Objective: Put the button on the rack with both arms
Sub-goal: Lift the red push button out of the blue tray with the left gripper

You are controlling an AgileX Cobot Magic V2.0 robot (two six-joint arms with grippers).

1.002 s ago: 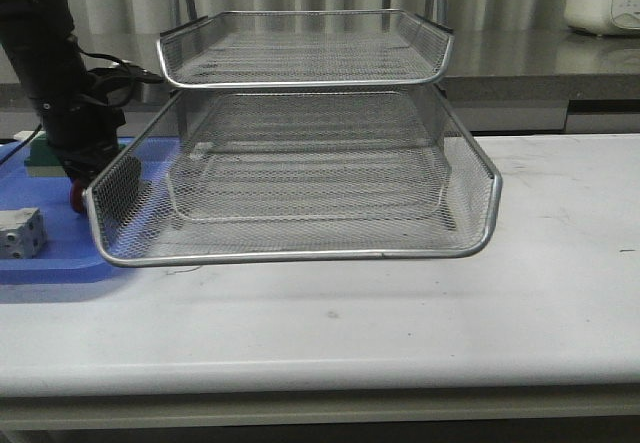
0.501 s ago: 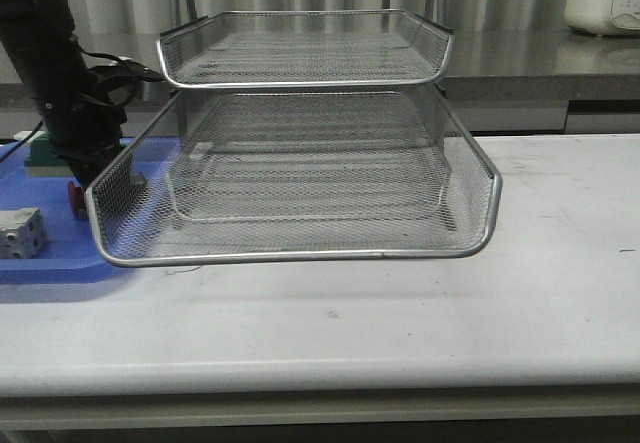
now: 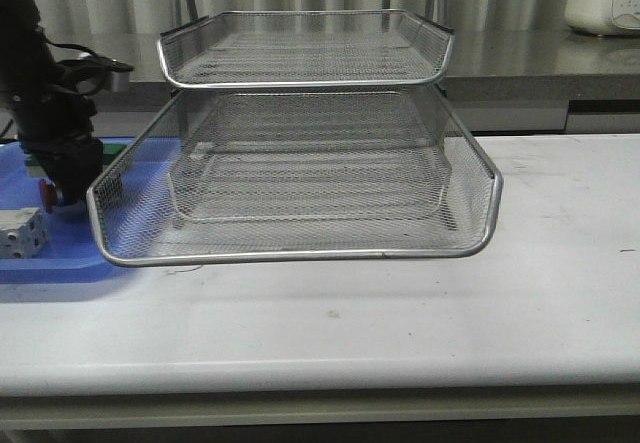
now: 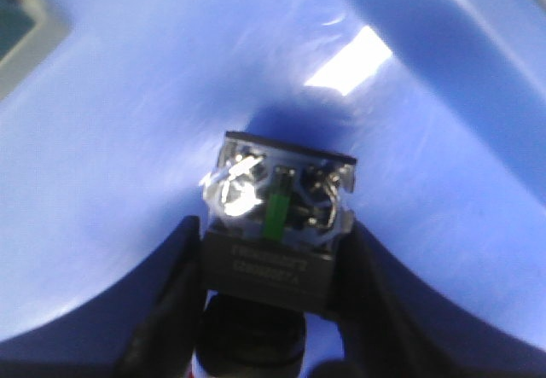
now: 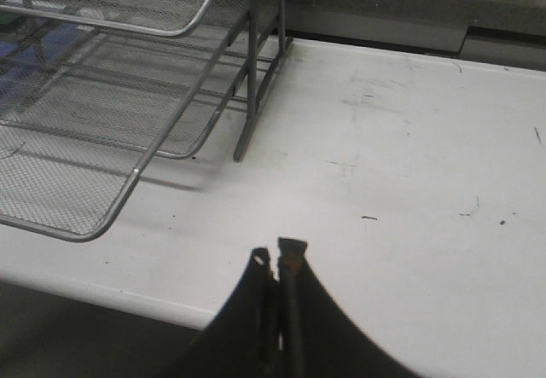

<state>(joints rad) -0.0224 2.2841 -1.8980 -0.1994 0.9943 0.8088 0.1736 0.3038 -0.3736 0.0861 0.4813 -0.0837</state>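
The left arm (image 3: 40, 83) is standing over the blue tray (image 3: 60, 263) at the worktop's (image 3: 400, 323) left edge, and its jaws are pinching the button (image 4: 277, 224) by the sides of its dark body. In the left wrist view the two dark fingers (image 4: 175, 301) are pressing against the black labelled block of the button from either side, with the clear terminal end and a green strip inside it pointing out toward the tray floor, where a dark shadow is lying beneath it. Whether the button is touching the tray or hanging just above it cannot be told. In the front view a sliver of red, the button's head, is showing at the left gripper (image 3: 62, 188), just beside the rack's (image 3: 300, 163) left front corner.

The rack is sitting at the middle of the worktop, its lower tier pulled forward toward the front edge and its top tier lying further back. A white-grey block (image 3: 20, 233) is resting on the blue tray near the tray's front left, close to the left gripper but apart from it.

The right gripper (image 5: 279, 263) is hovering over the bare worktop to the right of the rack, its jaws pressed together with nothing between them.
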